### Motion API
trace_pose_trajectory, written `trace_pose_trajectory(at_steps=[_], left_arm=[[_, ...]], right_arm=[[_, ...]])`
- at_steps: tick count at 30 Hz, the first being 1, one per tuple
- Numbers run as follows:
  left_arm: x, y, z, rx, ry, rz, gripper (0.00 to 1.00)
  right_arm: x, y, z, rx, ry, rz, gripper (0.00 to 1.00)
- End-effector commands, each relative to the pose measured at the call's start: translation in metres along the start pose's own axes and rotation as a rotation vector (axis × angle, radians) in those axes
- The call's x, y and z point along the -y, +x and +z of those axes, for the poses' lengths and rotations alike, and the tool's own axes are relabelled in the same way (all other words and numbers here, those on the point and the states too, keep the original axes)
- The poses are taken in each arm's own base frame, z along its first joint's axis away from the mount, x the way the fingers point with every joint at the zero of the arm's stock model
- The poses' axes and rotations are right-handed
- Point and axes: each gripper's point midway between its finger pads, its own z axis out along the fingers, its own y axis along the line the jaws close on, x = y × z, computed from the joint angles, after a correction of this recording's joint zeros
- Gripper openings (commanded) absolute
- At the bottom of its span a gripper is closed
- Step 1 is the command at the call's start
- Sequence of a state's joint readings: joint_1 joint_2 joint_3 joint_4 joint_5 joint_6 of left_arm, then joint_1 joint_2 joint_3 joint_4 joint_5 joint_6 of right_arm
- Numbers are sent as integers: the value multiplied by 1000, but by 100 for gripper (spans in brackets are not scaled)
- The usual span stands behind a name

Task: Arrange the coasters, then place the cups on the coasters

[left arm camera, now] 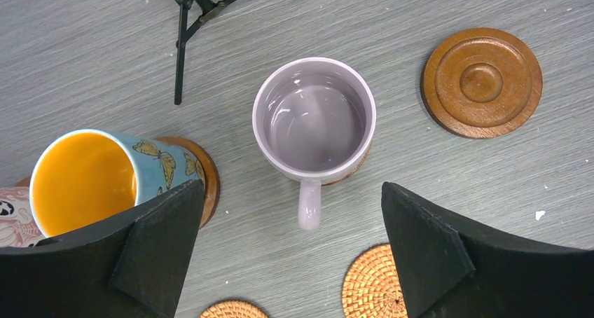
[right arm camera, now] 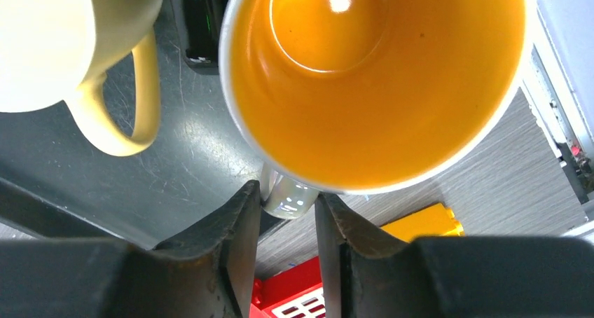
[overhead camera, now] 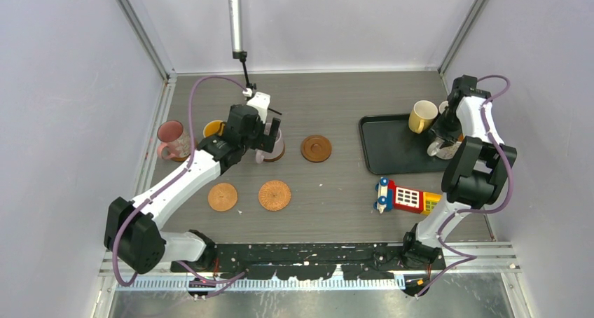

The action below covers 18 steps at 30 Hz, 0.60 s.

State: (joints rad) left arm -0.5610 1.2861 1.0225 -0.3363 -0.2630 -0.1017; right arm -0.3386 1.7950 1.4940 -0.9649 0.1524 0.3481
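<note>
The pale lilac cup (left arm camera: 314,118) stands upright on a dark coaster with its handle toward my left gripper (left arm camera: 292,189), which hangs open above and just short of it. To its left the blue cup (left arm camera: 91,178) sits on another dark coaster (left arm camera: 204,181), beside the pink cup (overhead camera: 170,137). A bare dark coaster (left arm camera: 482,82) lies to the right, and two woven coasters (overhead camera: 223,197) (overhead camera: 274,195) nearer the arms. My right gripper (right arm camera: 288,206) is closing on the handle of the white cup (right arm camera: 371,73) with the orange inside, at the right end of the tray. The yellow cup (right arm camera: 70,45) stands beside it.
The black tray (overhead camera: 389,150) lies at the right with the yellow cup (overhead camera: 422,116) on it. A colourful toy lies in front of the tray. A small black tripod (left arm camera: 189,24) on a hanging pole (overhead camera: 236,17) stands behind the lilac cup. Walls enclose the table.
</note>
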Motion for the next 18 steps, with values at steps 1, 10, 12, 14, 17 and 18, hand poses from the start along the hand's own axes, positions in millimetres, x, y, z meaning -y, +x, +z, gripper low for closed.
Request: trace_pose_trajectory(at_steps=[1, 10, 12, 14, 17, 18], left_arm=[[-1, -24, -5, 53, -8, -26, 100], [-1, -22, -7, 42, -6, -26, 100], [-1, -19, -8, 37, -2, -30, 100], [0, -17, -9, 30, 3, -37, 100], [2, -14, -8, 17, 8, -46, 100], [3, -13, -7, 13, 9, -48, 100]], right_arm=[[1, 6, -25, 20, -37, 20, 36], [-12, 42, -37, -62, -160, 43, 17], [-20, 47, -42, -79, -209, 54, 15], [-27, 51, -46, -87, -241, 56, 14], [-37, 58, -50, -96, -268, 52, 13], [-41, 61, -50, -100, -275, 47, 13]])
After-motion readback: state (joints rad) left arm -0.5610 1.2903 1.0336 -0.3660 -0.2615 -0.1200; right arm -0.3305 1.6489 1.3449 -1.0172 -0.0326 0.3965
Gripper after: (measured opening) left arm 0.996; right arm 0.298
